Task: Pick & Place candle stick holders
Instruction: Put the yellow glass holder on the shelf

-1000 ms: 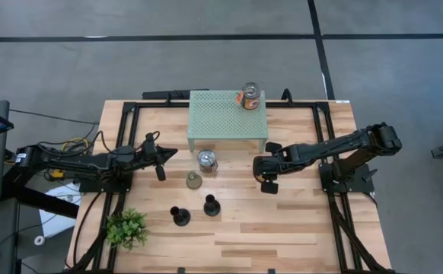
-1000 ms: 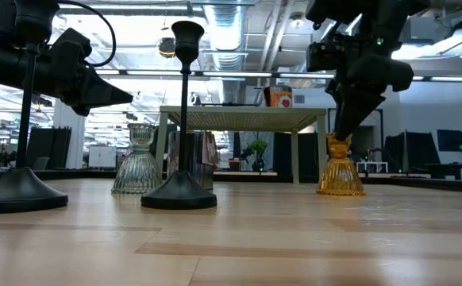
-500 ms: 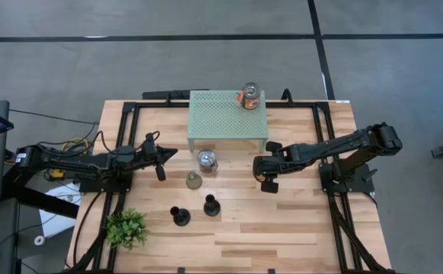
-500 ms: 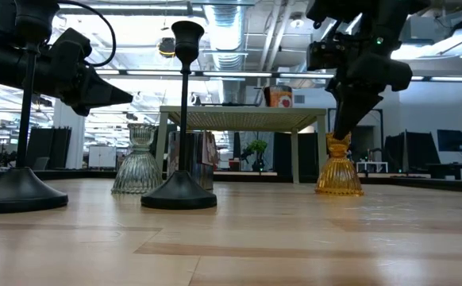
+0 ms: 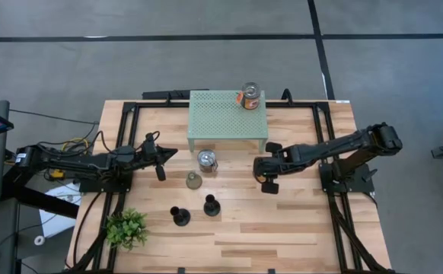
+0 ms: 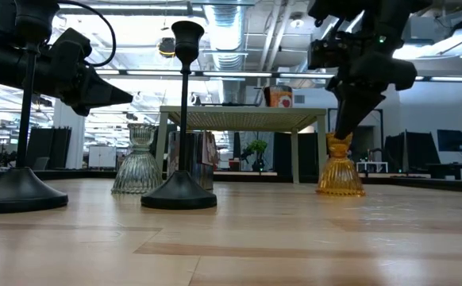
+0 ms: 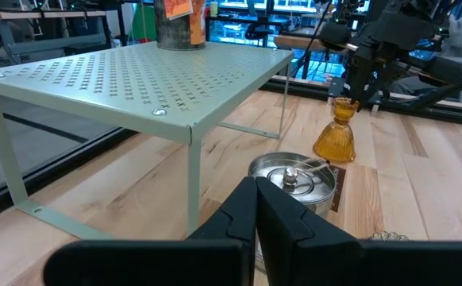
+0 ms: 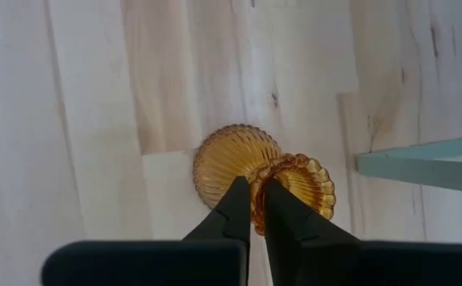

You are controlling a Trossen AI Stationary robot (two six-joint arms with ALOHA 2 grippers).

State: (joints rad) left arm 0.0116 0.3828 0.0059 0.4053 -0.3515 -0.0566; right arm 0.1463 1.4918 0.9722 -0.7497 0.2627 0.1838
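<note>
Amber holder [image 8: 256, 175] stands on the table [image 5: 297, 228], its rim pinched by the right gripper [image 8: 255, 208]; left gripper [image 7: 256, 208] hovers closed near the rack [image 5: 227, 114].

Grey floor [image 5: 206, 53] with dark seam lines; ceiling ducts [image 6: 231, 24], distant desks beyond.

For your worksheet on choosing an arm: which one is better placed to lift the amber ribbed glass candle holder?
The right. Its hand is already closed on the amber ribbed glass candle holder beside the mint-green perforated rack. The left hand sits shut to the rack's left.
</note>
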